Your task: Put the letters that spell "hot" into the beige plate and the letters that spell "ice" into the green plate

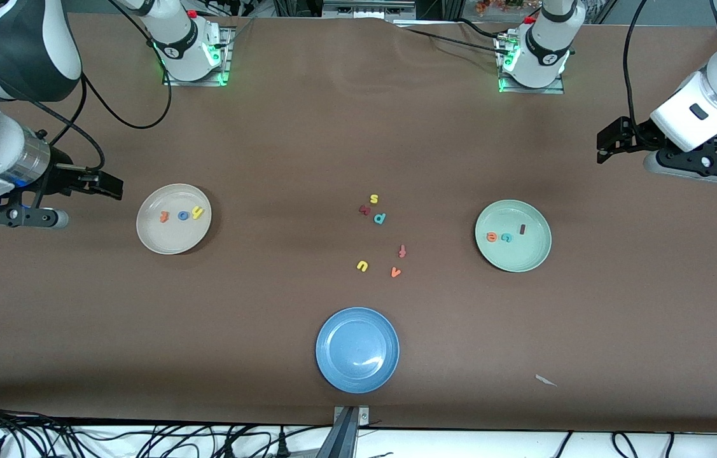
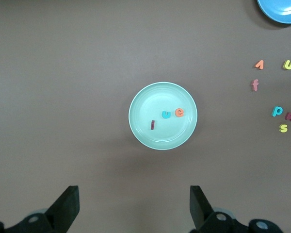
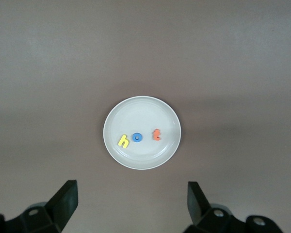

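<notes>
A: Three plates on the bench [image 1: 307, 146], count them: the beige plate [image 1: 156, 238] toward the right arm's end, the green plate [image 1: 527, 257] toward the left arm's end, the blue plate [image 1: 339, 369] nearest the front camera, between the two.

B: And the letters? Twelve in all. Three lie in the beige plate in a row: orange t [image 1: 164, 217], blue o [image 1: 183, 215], yellow h [image 1: 197, 213]. That spells hot.

A: Three more lie in the green plate: orange e [image 1: 492, 237], teal c [image 1: 506, 238], maroon i [image 1: 522, 229]. There's ice.

B: Six loose ones sit on the bench between the beige and green plates: yellow s [image 1: 373, 199], maroon letter [image 1: 364, 209], teal p [image 1: 380, 219], orange-red f [image 1: 402, 251], yellow u [image 1: 362, 266], orange v [image 1: 396, 273].

A: Two arms. The right gripper [image 3: 131, 206] hangs in the air above the bench just outside the beige plate, jaws spread wide, holding nothing.

B: Same for the left gripper [image 2: 133, 208], up beside the green plate, jaws apart and empty.

A: The surface is plain brown cloth, with a small white scrap [image 1: 546, 380] near the front edge. Cables [image 1: 142, 439] trail along that edge, and green lights glow at the two arm bases [image 1: 530, 67].
</notes>
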Robot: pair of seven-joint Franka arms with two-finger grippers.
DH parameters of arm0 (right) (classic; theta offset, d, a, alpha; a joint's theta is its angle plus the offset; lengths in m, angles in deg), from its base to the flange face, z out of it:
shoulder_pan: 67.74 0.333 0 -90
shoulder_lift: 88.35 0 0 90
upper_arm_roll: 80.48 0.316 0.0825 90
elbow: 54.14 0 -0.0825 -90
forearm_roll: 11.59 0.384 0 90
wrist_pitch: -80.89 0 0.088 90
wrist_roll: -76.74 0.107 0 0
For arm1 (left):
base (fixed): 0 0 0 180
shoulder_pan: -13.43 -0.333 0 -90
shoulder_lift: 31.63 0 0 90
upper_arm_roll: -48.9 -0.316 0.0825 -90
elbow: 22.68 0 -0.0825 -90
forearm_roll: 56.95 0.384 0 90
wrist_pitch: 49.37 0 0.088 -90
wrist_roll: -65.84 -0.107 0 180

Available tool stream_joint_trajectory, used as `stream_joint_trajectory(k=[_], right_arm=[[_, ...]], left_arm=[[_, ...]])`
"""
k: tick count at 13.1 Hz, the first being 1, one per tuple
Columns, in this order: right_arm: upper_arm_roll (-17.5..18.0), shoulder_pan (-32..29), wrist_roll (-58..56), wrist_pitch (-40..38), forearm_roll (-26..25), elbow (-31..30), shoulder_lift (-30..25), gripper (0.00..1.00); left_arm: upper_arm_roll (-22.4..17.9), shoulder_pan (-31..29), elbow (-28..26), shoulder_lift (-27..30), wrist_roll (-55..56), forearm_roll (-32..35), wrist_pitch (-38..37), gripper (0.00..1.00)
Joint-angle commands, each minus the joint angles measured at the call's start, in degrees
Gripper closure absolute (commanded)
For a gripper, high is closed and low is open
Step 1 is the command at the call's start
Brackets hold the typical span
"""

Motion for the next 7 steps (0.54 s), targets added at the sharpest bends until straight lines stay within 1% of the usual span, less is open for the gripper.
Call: stream_joint_trajectory(k=[1, 7], right_arm=[[0.4, -0.5, -0.7, -0.6, -0.6, -0.4, -1.2, 0.0], [0.3, -0.5, -0.7, -0.7, -0.6, -0.5, -1.2, 0.0]], left_arm=[[-0.1, 0.1, 1.9, -0.8, 0.1, -1.3, -1.5, 0.0], [-0.1, 0.1, 1.9, -0.8, 0.2, -1.0, -1.5, 0.0]])
